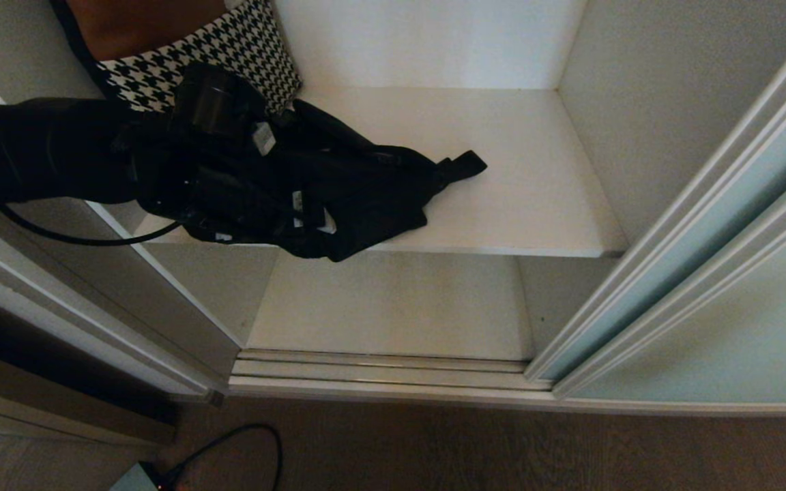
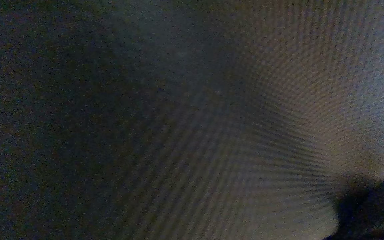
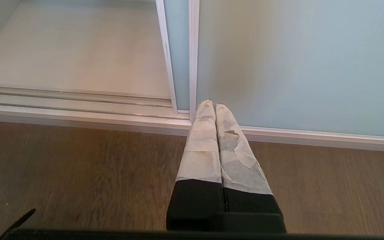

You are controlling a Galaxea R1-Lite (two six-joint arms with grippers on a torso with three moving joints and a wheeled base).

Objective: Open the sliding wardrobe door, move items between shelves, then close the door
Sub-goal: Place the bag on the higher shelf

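**Already over the lip: a loose bag at the shelf's front edge**

Plainly the risk sits at the left tool (image 1: 277, 204), which is pressed down onto the black bag (image 1: 366, 194) with its fingers spread as wide as they go and nothing gripped. In the left wrist view only dark woven fabric fills the frame, so the tool is right against the cloth. The bag lies on the upper shelf (image 1: 522, 177) toward its front left corner, and one fold already droops over the front edge. If the tool pulls back with a strap caught on a finger, I judge the bag could be dragged off and drop to the lower shelf (image 1: 393, 307) or onto the door track (image 1: 379, 368). A closing grasp taken here might catch only a thin layer of cloth and slip. The strap end (image 1: 464, 165) lies free toward the middle of the shelf and could snag.

The left arm reaches in from the wardrobe's left side, roughly level, with the wrist bent down onto the bag. Just behind it, at the back left corner, stands a houndstooth bag (image 1: 229, 51), close enough to be brushed.

The right tool (image 3: 212, 110) hangs parked low outside the wardrobe, its fingers pressed together, pointing at the base of the sliding wardrobe door (image 1: 727, 225), which stands pushed to the right.
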